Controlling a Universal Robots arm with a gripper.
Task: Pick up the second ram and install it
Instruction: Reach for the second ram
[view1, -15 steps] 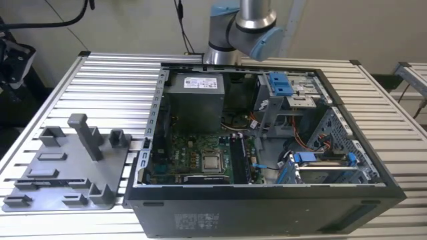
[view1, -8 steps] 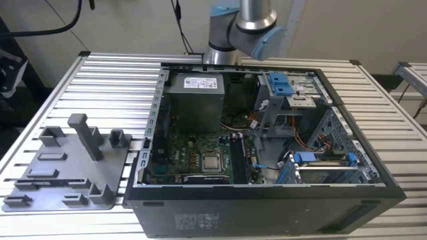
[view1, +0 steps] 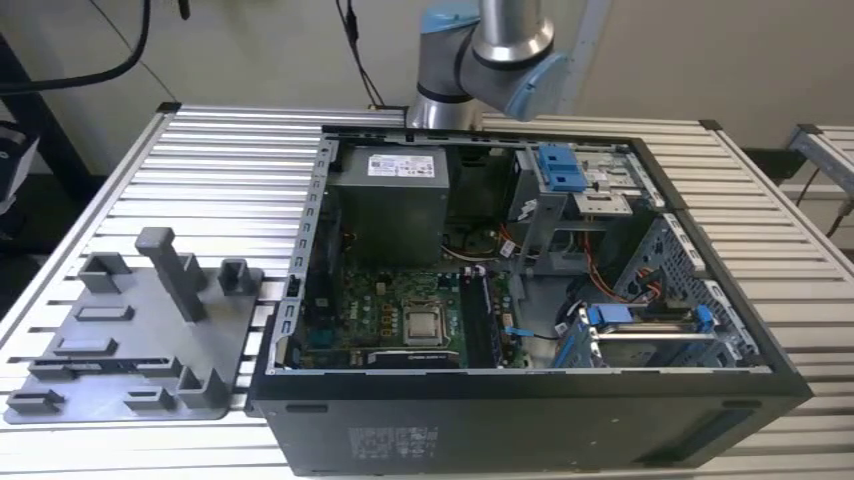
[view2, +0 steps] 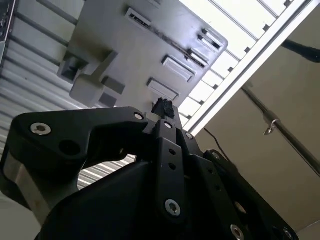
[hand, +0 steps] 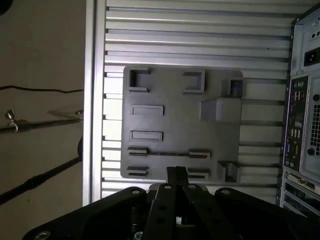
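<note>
My gripper hangs well above the grey plastic tray, its black fingers pressed together and holding nothing; the same fingertips meet in the second wrist view. A thin dark strip, which looks like the second ram, stands on edge between two holders near one edge of the tray. In the exterior view that strip runs along the front of the tray, at the view's left of the open computer case. The green motherboard lies inside the case.
The tray has upright posts and several empty holders. Both tray and case rest on a slatted aluminium table. Inside the case are a power supply, blue drive brackets and loose cables. The arm's elbow rises behind the case.
</note>
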